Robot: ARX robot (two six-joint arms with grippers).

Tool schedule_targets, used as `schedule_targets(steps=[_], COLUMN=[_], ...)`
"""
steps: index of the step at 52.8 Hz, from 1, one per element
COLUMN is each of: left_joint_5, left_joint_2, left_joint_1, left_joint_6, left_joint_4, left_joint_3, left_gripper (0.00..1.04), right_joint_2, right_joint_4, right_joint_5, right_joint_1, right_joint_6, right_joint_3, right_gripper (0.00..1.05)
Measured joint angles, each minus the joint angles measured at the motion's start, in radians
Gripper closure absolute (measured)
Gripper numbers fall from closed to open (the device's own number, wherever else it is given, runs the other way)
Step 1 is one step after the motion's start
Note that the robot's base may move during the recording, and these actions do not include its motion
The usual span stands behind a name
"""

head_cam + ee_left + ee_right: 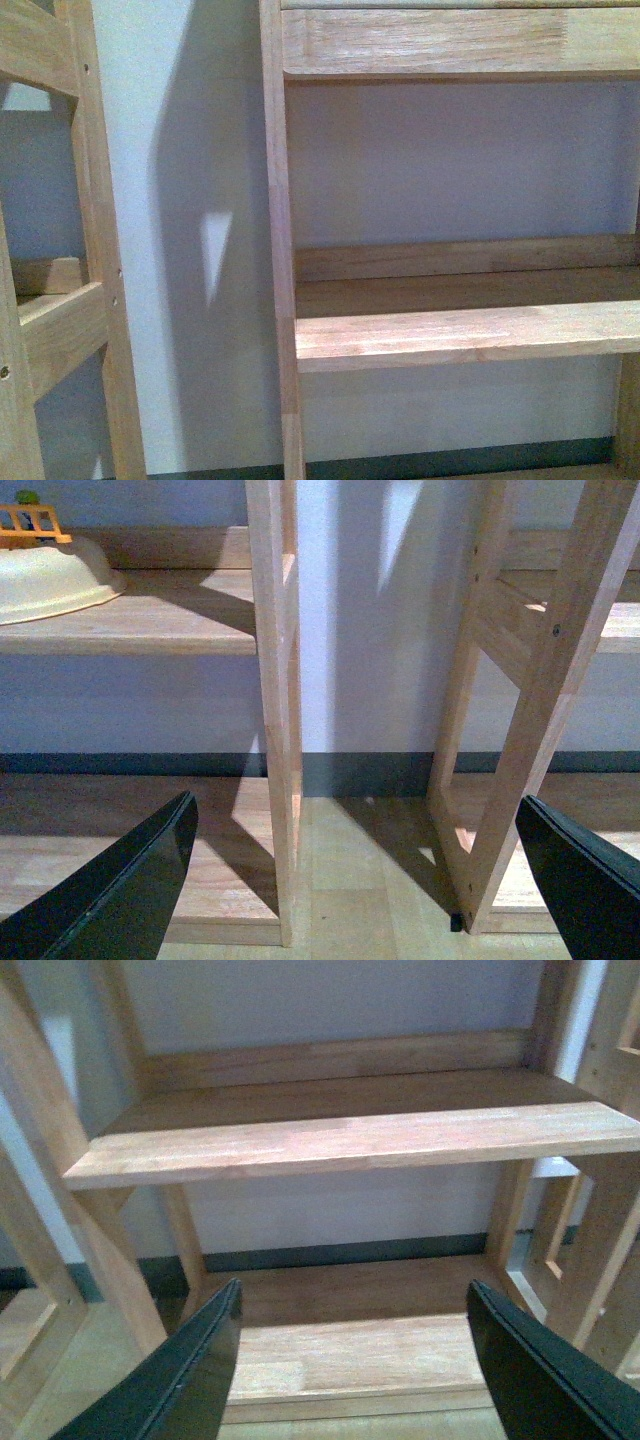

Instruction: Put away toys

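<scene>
Both hands spread empty, wooden shelves [460, 335] ahead

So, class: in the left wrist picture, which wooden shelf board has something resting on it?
The board on the left-hand shelf unit: a cream bowl-like thing sits on it. The boards of the neighbouring unit show nothing on them.
</scene>
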Motion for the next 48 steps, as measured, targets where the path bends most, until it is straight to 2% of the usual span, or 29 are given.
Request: schedule_targets(steps=[7,20,48], left_joint_5=[0.000,0.000,0.000], left_joint_2=[0.000,0.000,0.000], left_joint_1=[0.000,0.000,0.000], left_joint_6=[0.000,0.000,0.000], left_joint_4=[0.000,0.000,0.000], left_joint_3=[0.000,0.000,0.000], left_gripper=[0.06,0.06,0.06], right_joint_2=[-0.036,-0.074,-0.130], right_joint_4=[0.016,0.032,0.048], right_joint_5=[-0.010,-0.010,-0.010], right_joint_1=[-0.005,-0.006,-0.006], right_joint_6=[-0.020,-0.032,-0.035], right_joint_3=[-0.051,-0.107,-0.180], right_gripper=[0.65,1.02,1.01])
